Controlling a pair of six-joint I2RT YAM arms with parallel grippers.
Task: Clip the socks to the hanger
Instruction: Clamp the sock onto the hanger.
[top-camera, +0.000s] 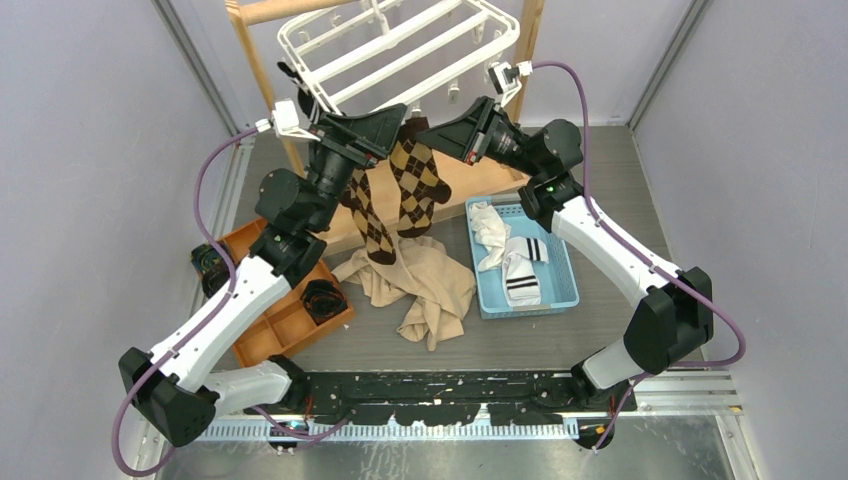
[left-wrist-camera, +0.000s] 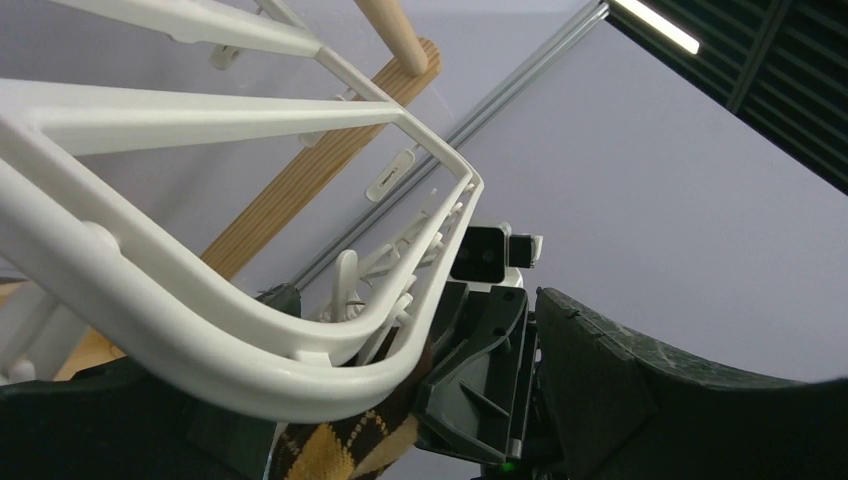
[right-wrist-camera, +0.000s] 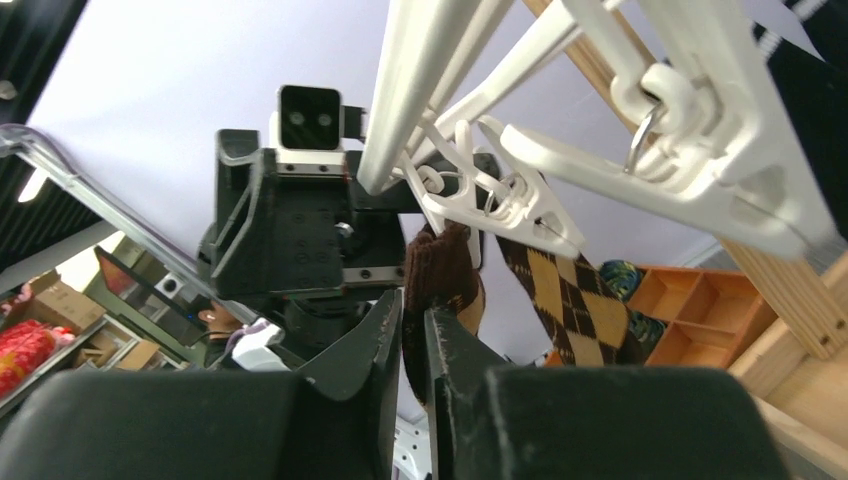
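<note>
Two brown diamond socks (top-camera: 418, 185) hang from the near edge of the white hanger (left-wrist-camera: 160, 310). The hanger is up at the back, on the wooden stand (top-camera: 255, 60). Both arms reach up to that edge, with the socks between them.

The left gripper (top-camera: 385, 122) has its jaws wide apart. The hanger's edge runs across the space between them. They squeeze nothing that I can see.

The right gripper (right-wrist-camera: 413, 325) has its jaws close together, with only a thin crack between. I see brown sock in the crack. The dark top of one sock sits between the jaw tips. It goes up into a white clip (right-wrist-camera: 520, 210), and the clip looks like it is pinching it.

So I think this is the letting-go part for the brown socks. Both look clipped on.

More socks are waiting. White socks with black bands (top-camera: 520, 270) lie in the blue basket (top-camera: 530, 311) on the right side of the counter. A beige cloth (top-camera: 420, 290) lies in the middle of the counter, and it is not part of the job.

Next, I think both arms need to pull back and down, and slowly, so they do not tug the socks off. Then one arm must pick a white sock from the basket by its top and lift it to a free clip. The other arm must squeeze that clip open so the sock top can slide in
</note>
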